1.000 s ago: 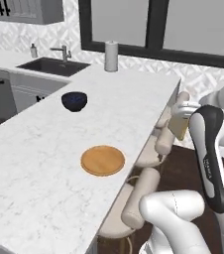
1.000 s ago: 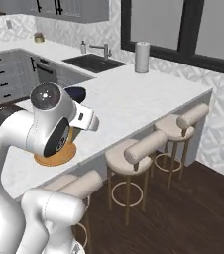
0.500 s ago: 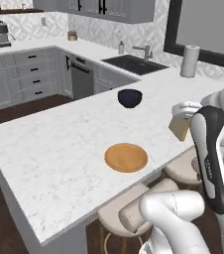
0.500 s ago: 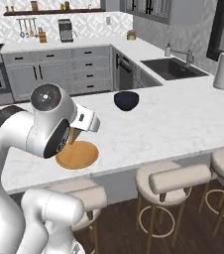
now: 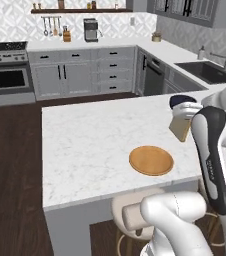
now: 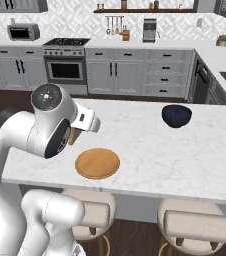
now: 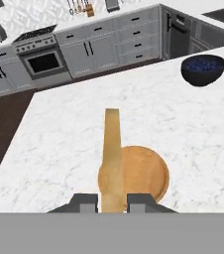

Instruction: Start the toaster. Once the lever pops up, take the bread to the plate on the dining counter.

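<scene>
In your left base view, one bread (image 5: 180,128) slice hangs at the hand, above the counter (image 5: 85,145); one plate (image 5: 151,160) lies below and just left of it. The fingers themselves are hard to make out here.

In your right base view, the arm hides most of the slice; one plate (image 6: 97,163) sits just past the hand, one bowl (image 6: 176,115) well apart.

In your hand view, the gripper (image 7: 112,202) is clamped on the bread (image 7: 112,158), edge-on, straight ahead over the plate (image 7: 141,173).
</scene>
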Controlling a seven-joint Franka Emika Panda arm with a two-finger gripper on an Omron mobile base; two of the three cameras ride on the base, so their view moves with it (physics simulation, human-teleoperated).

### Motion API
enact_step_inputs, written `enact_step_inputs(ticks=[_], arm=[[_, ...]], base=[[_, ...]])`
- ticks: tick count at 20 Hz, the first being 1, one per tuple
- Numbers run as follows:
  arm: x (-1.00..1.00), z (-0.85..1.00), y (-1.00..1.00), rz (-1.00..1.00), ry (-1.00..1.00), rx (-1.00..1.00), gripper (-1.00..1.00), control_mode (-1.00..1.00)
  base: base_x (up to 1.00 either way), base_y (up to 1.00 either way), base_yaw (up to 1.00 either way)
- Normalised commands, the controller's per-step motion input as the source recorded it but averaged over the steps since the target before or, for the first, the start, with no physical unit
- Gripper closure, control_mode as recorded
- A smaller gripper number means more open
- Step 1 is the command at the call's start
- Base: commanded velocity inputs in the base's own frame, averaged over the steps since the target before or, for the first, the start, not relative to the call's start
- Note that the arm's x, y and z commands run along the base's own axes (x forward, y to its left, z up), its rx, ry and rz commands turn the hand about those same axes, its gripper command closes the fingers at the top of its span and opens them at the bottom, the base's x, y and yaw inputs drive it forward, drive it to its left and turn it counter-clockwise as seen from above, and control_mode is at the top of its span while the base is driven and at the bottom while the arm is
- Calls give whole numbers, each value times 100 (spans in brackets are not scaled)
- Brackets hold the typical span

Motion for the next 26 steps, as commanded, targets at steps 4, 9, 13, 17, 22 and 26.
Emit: enact_step_inputs(ticks=[4, 9, 13, 17, 22, 26], arm=[[27, -32, 0, 11, 0, 0, 100, -100], [36, -13, 0, -1, 0, 0, 100, -100], [5, -37, 2, -1, 6, 3, 100, -100], [-15, -32, -6, 0, 2, 26, 100, -100], [-2, -35, -5, 5, 12, 37, 100, -100], [5, -34, -18, 0, 26, 29, 100, -100]], base=[[13, 0, 11], [0, 0, 0], [0, 0, 0], [0, 0, 0], [0, 0, 0], [0, 0, 0]])
